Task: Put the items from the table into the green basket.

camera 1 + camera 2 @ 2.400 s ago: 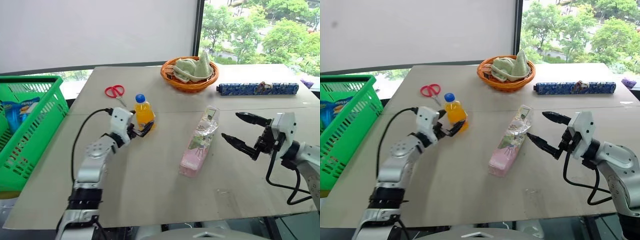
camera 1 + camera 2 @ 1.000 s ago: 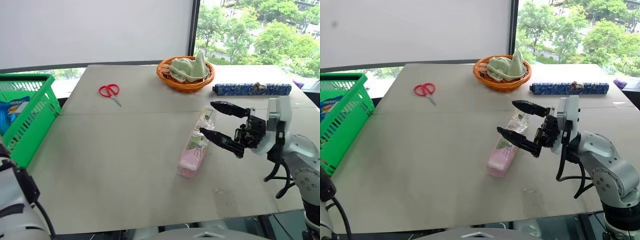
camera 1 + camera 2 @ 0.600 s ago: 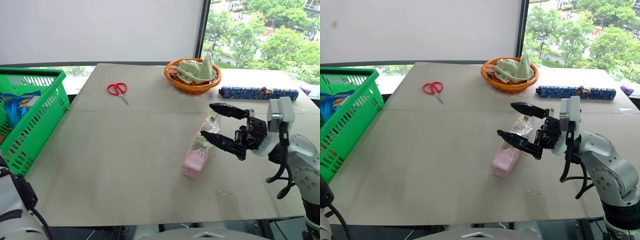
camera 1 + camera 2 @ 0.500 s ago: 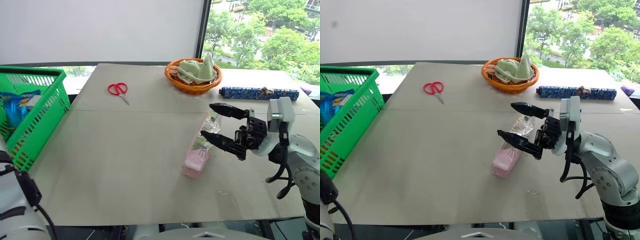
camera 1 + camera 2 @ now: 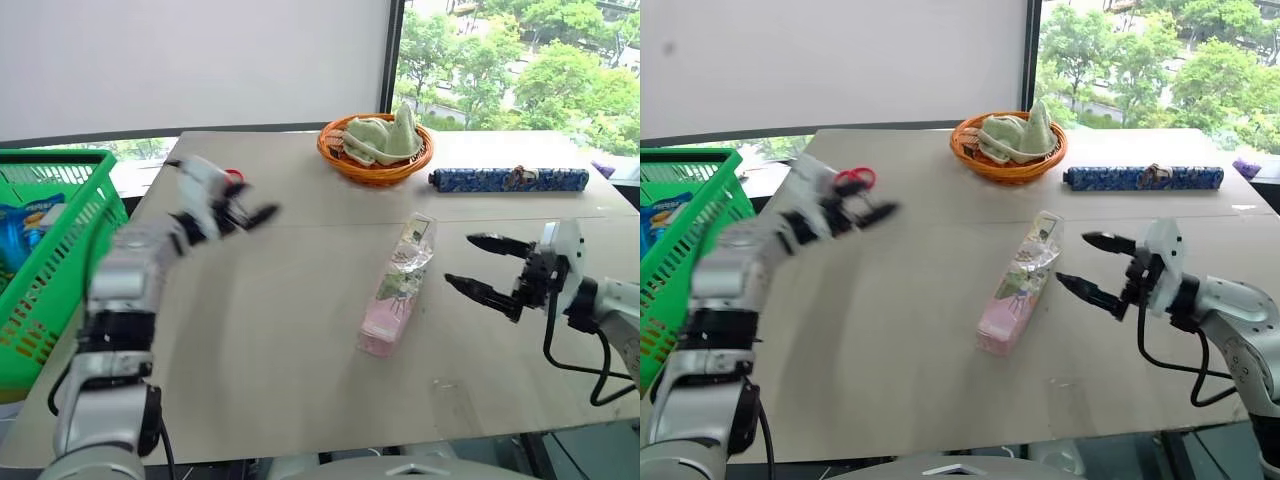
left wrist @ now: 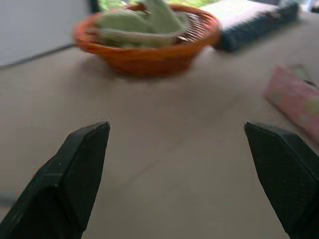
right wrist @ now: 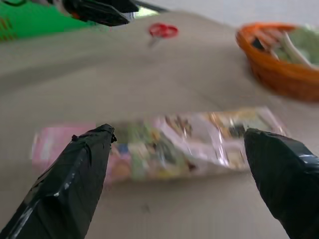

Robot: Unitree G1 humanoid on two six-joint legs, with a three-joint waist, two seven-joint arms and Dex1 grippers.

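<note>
- Long clear-and-pink flowery packet (image 5: 398,287): flat on table (image 5: 300,380), right of centre, pink end nearest.
- Red-handled scissors (image 5: 854,178): far left, partly hidden.
- Green basket (image 5: 60,260): beside table's left edge.

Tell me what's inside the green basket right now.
Inside the green basket a blue-and-white packet shows against the far wall. The lattice side and the picture edge hide the rest of its floor.
</note>
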